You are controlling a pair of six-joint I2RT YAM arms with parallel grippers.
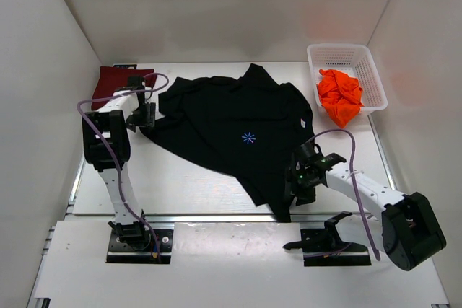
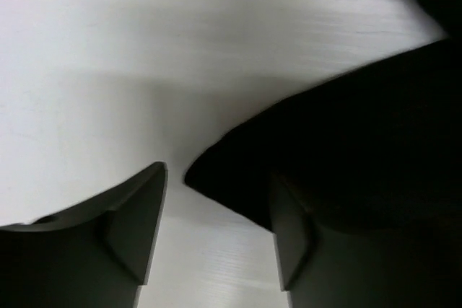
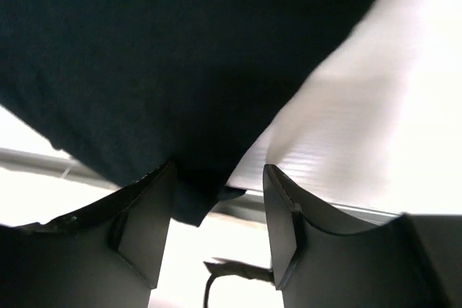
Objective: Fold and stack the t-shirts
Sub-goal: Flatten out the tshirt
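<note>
On the worktop (image 1: 180,185), the spread black t-shirt (image 1: 231,128) is straddled at its left corner and near hem by the parted left tool (image 2: 220,174) and right tool (image 3: 220,166), seemingly for folding.

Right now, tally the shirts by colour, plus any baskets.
black shirt: 1
red shirt: 1
orange shirt: 1
basket: 1
Total: 4
</note>
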